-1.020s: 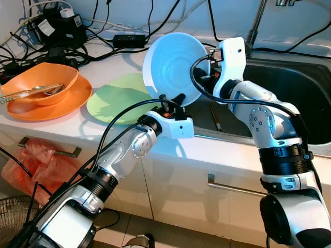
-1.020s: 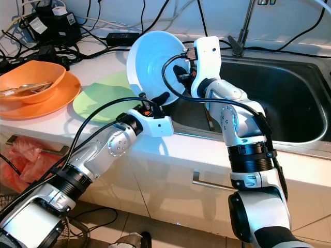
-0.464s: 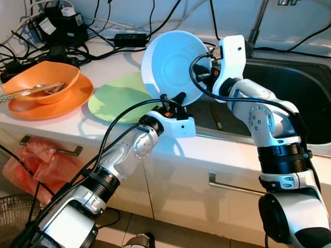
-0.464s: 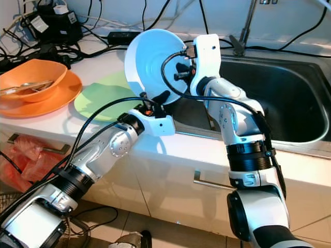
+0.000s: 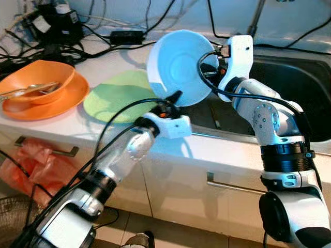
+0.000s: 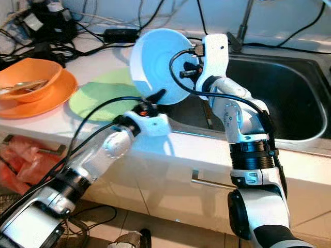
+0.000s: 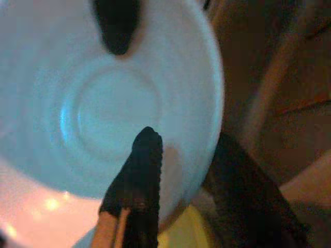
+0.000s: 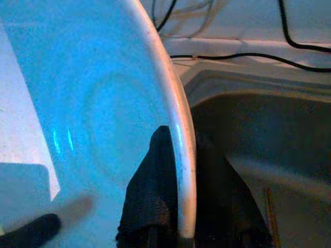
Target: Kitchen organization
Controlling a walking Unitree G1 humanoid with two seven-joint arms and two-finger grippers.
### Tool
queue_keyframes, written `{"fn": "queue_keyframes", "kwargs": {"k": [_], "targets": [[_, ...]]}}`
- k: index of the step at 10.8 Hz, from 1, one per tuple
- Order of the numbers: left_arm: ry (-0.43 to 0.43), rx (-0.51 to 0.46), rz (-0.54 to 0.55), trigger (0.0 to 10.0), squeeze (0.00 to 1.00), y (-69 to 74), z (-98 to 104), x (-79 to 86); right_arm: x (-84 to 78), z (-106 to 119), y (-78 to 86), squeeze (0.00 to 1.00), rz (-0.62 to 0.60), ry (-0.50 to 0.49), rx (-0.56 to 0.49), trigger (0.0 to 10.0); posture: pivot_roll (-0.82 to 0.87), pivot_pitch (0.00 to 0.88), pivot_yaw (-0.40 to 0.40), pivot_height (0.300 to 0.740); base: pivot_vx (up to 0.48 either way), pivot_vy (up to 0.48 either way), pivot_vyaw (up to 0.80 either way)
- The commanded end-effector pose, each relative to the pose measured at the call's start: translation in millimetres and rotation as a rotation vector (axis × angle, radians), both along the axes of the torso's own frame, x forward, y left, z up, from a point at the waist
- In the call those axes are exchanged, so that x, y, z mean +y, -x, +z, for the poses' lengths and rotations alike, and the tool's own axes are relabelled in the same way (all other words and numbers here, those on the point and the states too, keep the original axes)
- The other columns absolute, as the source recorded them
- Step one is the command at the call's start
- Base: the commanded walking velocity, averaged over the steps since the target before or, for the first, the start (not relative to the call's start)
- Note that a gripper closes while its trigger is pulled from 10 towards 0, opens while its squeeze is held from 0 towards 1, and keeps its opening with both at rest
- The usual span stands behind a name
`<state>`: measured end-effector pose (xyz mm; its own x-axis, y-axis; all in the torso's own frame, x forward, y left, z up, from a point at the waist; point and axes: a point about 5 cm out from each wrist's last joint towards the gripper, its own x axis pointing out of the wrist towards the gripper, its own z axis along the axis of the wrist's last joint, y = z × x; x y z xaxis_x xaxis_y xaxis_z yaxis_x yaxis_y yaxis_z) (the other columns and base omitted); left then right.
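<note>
On the white surface [image 5: 62, 129], an orange bowl [image 5: 39, 82] and green plate [image 5: 116, 101] lie left of the left tool [image 5: 173, 98]. Only the right tool [image 5: 209, 70] clamps the upright blue plate [image 5: 176, 64], facing the robot, beside the sink [image 5: 289, 88].

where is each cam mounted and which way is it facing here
Left and right eye views: on the head, looking down at the counter and sink; both arms show.
Left wrist view: along the left claw, open around the blue plate rim.
Right wrist view: along the right claw, clamping the plate's opposite rim.
All views share the plate.
</note>
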<state>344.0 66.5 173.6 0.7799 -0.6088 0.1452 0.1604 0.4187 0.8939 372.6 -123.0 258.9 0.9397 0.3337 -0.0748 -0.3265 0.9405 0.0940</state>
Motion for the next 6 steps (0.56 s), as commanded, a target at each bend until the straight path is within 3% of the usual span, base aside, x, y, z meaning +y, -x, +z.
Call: {"fn": "queue_keyframes", "kwargs": {"k": [1,3,4,5,6], "targets": [[0.127,-0.050,0.003,10.0,1.00,-3.1,24.9,11.2,-9.6,-4.2,-3.2,0.00,-0.057,0.002,0.016,0.0,0.04,0.105,0.045,0.740,0.000,0.000,0.00],[0.235,0.001,-0.009,10.0,1.00,-4.3,33.8,17.8,-24.8,-5.9,-10.7,0.00,-0.096,0.027,0.000,0.0,0.05,0.117,0.057,0.740,0.000,0.000,0.00],[0.321,0.051,0.023,10.0,1.00,-8.5,52.2,28.4,-36.5,-10.4,-15.0,0.00,-0.100,0.095,-0.012,0.0,0.06,0.126,0.063,0.740,0.000,0.000,0.00],[0.366,0.062,0.018,10.0,1.00,-8.3,56.0,29.7,-41.2,-13.2,-16.6,0.00,-0.109,0.114,-0.008,0.0,0.06,0.131,0.064,0.740,0.000,0.000,0.00],[0.476,0.115,-0.010,10.0,1.00,-4.9,65.4,31.3,-53.9,-19.8,-21.9,0.00,-0.153,0.126,0.004,0.0,0.07,0.141,0.071,0.740,0.000,0.000,0.00]]}}
